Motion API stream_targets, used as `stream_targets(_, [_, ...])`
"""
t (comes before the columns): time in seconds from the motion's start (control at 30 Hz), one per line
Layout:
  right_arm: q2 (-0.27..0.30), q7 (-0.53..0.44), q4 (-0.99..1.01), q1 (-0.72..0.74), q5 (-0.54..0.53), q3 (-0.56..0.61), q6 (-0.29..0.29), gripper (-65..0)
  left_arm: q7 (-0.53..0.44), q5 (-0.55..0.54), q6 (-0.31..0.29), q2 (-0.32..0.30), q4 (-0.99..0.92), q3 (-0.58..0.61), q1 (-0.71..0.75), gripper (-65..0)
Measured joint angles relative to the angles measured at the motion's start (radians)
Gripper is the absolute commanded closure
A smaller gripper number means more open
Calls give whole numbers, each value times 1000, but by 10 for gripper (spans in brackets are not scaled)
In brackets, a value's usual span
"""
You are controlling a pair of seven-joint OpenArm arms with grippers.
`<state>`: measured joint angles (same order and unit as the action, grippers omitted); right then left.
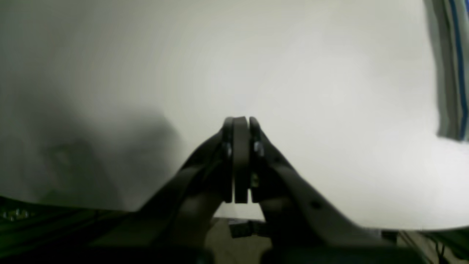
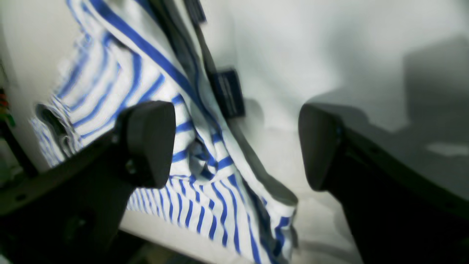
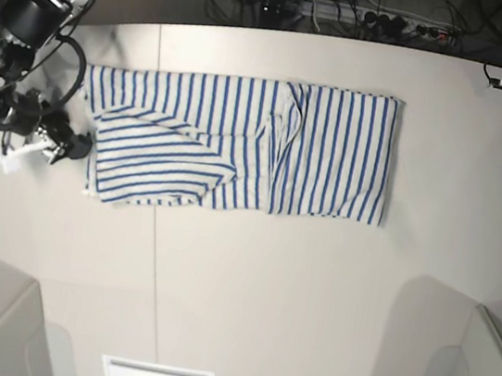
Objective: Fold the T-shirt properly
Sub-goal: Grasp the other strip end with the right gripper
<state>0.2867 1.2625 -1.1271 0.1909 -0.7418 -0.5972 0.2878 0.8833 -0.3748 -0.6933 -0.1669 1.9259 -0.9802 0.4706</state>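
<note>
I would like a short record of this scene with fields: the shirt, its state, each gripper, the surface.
shirt: T-shirt, white with blue stripes
state: partly folded, one sleeve laid over the body, flat on the table
label: dark label showing
left gripper: shut, empty, away from the cloth
right gripper: open, at the shirt's edge, holding nothing
surface: white table

The T-shirt (image 3: 238,144) was seen to be white, crossed by thin blue stripes, with a dark navy label (image 2: 228,91) shown inside. The table (image 3: 313,281) was pale off-white. The left gripper (image 1: 240,124) and right gripper (image 2: 234,146) were black.
</note>
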Motion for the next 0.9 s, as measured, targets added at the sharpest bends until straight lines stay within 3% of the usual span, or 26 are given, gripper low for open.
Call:
stream_targets(0.17, [6,-45,11,8,-29,128,1,-488,-2,-3,0,0,-18,27,-5,0])
stream_targets(0.3, [-16,-64,-3,-31,-100,131,10,-488,-2,-7,-4,0,-22,38,-5,0])
stream_targets(0.57, [-12,-52,-13,-46,-138,242,12,-488,-5,-8,-4,0,-22,37,-25,0])
stream_targets(0.8, [-24,-80,-18,-68,-159,249,19,-488,-5,-7,-4,0,-22,43,-27,0])
stream_targets(0.9, [-23,-87,-19,-74,-176,276,20,-488,-4,-1,0,0,-22,98,-24,0])
